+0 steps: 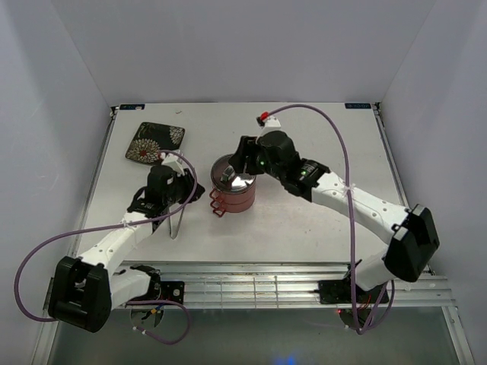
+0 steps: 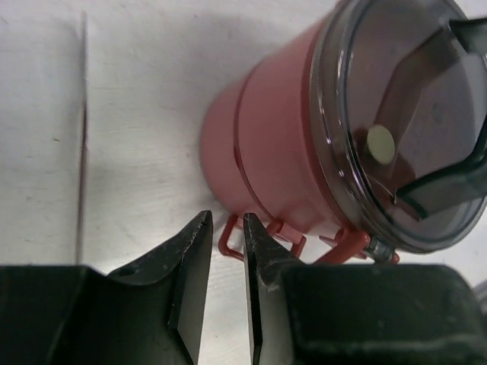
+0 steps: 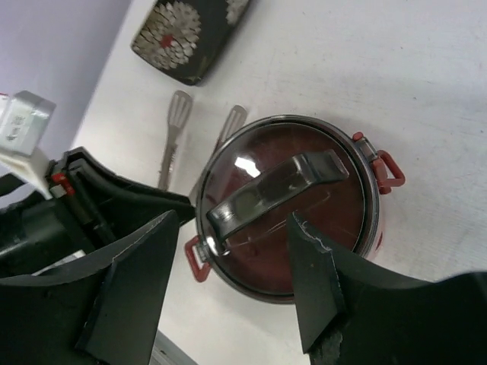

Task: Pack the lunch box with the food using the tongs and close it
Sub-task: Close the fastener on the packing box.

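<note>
From above, the left arm reaches in from the near left corner, and its gripper point(image 1: 195, 193) sits low beside the lunch box point(image 1: 234, 196). The box stands stacked and lidded mid-table point(image 1: 319, 129). The right arm bends in from the right, its gripper point(image 1: 242, 166) over the lid. The tongs point(image 1: 179, 218) lie under the left wrist. A patterned plate point(image 1: 155, 142) sits well apart at the far left corner, with bare room on the right.

At the left wrist, the gripper point(image 2: 226, 228) is closing, its jaws a narrow slit apart and holding nothing. A red side handle point(image 2: 228, 239) lies just past the tips, and contact is unclear.

At the right wrist, the gripper point(image 3: 232, 228) is wide apart above the lid handle point(image 3: 274, 186). The tongs' point(image 3: 176, 122) ends are half hidden behind the box point(image 3: 346, 190), and what is inside it is hard to make out.
</note>
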Motion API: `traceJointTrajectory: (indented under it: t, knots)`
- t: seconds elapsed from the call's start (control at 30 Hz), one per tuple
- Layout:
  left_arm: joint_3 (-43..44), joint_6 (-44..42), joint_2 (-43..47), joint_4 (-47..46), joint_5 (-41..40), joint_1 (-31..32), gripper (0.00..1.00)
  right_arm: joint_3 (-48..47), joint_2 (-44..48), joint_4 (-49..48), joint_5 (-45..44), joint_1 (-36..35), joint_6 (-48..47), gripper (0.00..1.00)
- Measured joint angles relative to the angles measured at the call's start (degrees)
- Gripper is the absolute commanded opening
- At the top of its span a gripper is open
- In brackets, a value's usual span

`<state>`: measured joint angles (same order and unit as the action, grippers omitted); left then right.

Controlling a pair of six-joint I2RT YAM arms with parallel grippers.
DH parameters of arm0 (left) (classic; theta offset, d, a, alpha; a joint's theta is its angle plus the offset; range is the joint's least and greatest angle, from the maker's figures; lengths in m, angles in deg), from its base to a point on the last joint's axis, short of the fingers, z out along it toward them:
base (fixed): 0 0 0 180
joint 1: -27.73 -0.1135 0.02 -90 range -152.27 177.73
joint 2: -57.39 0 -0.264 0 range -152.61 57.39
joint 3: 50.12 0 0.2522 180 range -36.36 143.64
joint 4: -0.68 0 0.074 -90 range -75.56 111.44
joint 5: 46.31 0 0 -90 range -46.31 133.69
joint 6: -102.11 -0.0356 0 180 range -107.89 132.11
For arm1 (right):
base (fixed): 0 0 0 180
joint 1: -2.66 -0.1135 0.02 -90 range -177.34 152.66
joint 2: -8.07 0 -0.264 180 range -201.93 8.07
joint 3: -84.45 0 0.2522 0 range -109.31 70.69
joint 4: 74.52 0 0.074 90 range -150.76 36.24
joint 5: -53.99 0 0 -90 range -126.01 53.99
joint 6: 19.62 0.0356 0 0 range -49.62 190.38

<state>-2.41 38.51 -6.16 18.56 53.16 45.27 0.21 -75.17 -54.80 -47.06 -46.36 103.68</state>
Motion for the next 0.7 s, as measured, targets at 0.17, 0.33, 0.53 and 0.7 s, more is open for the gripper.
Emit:
traceJointTrajectory:
  t: [0.17, 0.33, 0.53, 0.7]
  knots:
    - [-1.8, 0.9, 0.0, -3.8, 3.9, 1.1, 0.33, -3.4, -6.0, 4.0, -0.4, -0.2, -3.0, 0.64]
    - [-1.8, 1.3, -1.1, -8.3, 4.6, 4.2, 0.32, -5.2, -8.9, 6.4, 0.0, -0.2, -3.7, 0.63]
    - [-1.8, 1.3, -3.4, -9.8, 3.4, 8.7, 0.32, -9.9, -13.0, 9.2, 0.0, -0.2, -5.0, 0.63]
    - [-1.8, 1.3, -6.0, -10.5, 2.2, 11.7, 0.32, -11.9, -15.0, 10.7, 0.6, 0.5, -7.7, 0.61]
